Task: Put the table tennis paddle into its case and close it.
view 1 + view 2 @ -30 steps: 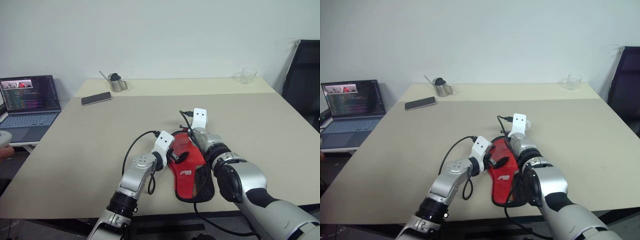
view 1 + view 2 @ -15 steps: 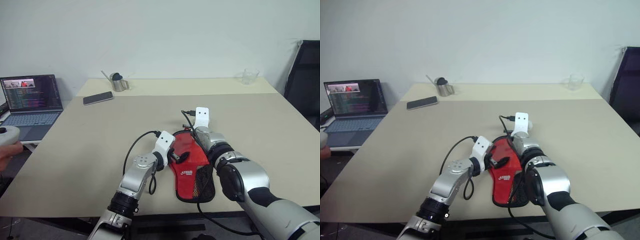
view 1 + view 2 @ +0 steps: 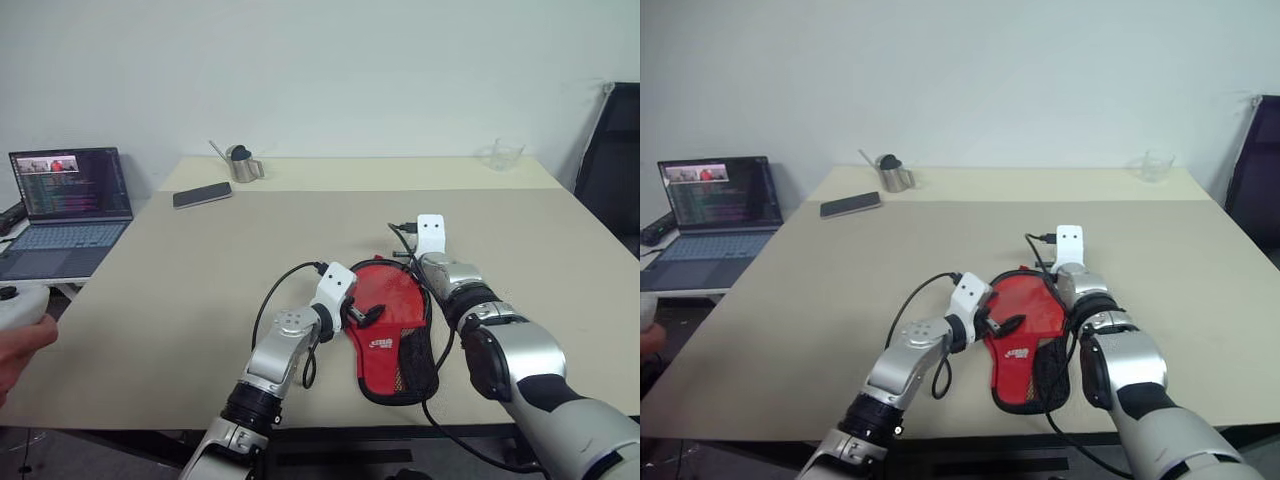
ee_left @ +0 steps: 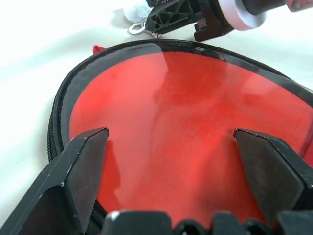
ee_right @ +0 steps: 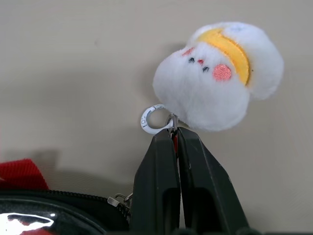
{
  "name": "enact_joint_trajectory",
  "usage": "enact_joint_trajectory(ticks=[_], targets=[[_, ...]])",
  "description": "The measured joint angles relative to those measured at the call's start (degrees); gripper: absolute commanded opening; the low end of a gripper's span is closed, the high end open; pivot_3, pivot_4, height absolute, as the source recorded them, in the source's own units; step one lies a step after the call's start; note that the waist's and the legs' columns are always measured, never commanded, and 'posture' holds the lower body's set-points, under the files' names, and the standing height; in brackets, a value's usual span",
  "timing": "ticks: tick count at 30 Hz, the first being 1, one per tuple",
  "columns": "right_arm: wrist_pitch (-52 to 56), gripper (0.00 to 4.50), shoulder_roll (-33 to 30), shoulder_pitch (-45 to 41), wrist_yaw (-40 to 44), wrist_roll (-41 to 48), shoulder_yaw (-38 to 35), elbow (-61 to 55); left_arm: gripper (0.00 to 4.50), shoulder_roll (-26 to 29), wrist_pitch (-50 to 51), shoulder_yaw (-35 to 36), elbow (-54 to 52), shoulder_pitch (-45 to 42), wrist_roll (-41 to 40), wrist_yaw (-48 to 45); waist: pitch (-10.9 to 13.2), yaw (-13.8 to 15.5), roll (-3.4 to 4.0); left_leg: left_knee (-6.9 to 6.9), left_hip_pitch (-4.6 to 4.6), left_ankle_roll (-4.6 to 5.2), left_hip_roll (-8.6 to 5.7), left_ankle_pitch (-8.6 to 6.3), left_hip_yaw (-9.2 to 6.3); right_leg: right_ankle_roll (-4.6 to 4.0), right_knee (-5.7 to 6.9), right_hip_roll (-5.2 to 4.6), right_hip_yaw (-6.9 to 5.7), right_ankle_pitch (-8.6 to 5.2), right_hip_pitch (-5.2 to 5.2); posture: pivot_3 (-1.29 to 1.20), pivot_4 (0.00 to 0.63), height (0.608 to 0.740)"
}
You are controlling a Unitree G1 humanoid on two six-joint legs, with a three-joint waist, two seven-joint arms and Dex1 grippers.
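laptop (image 3: 70,205): sitting off the desk's left edge, partly cut off
left gripper (image 4: 171,142): fingers (image 4: 80,164) standing spread wide over the red face, touching nothing
case (image 3: 392,325): lying on the desk (image 3: 200,270) between both arms, near end in clear view
table tennis paddle: cannot tell apart from the case
right gripper (image 5: 174,134): fingers pinching together on the zip ring by the white plush charm (image 5: 217,76)

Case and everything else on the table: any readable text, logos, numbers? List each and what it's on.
White logo on the red side of the case: too small to read.
Small markings on the white ring beside the plush charm: too blurred to read.
Laptop screen: lines of text, too small to read.
Phone: no visible text.
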Motion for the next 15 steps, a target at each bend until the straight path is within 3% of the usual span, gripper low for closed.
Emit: enact_joint_trajectory(ticks=[15], targets=[[24.1, 0.03, -8.0, 15.5, 15.0, 0.1, 7.3, -34.1, 4.5, -1.0, -1.4, -0.3, 3.6, -2.1, -0.1, -2.3, 0.0, 0.8, 0.06, 0.02, -0.01, 0.01, -0.02, -0.01, -0.12, 0.03, -0.06, -0.01, -0.12, -0.02, 0.06, 0.0, 0.15, 0.74]])
